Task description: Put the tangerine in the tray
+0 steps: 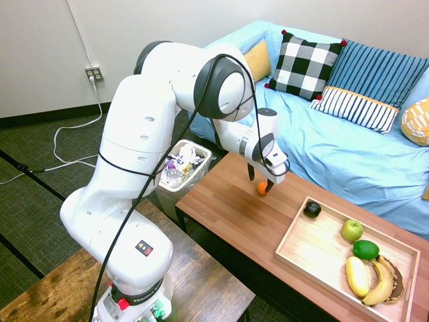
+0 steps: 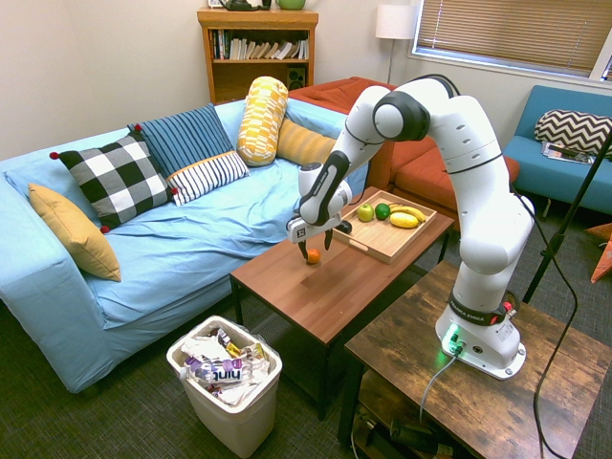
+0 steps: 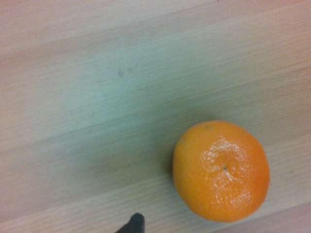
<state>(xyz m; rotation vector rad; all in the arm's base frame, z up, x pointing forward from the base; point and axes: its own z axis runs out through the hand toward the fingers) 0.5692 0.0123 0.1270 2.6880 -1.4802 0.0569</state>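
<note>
Pincer (image 1: 260, 182) low over surface (image 1: 228, 208), fingers spread, straddling tangerine (image 1: 262, 188); fruit sits between fingertips, resting on wood, not yet gripped. Wrist view: tangerine (image 3: 221, 170) off-centre. Tray (image 1: 315, 251) lies to the right of pincer. You close, then lift.

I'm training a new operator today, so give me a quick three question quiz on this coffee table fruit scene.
1. True or false: the tangerine already lies in the tray.
2. Which fruit in the tray lies nearest the sofa? A) green apple B) bananas
3. What does the gripper straddle?

Key: 1. False, it sits on the table. 2. A. 3. The tangerine, with its fingers open.
</note>
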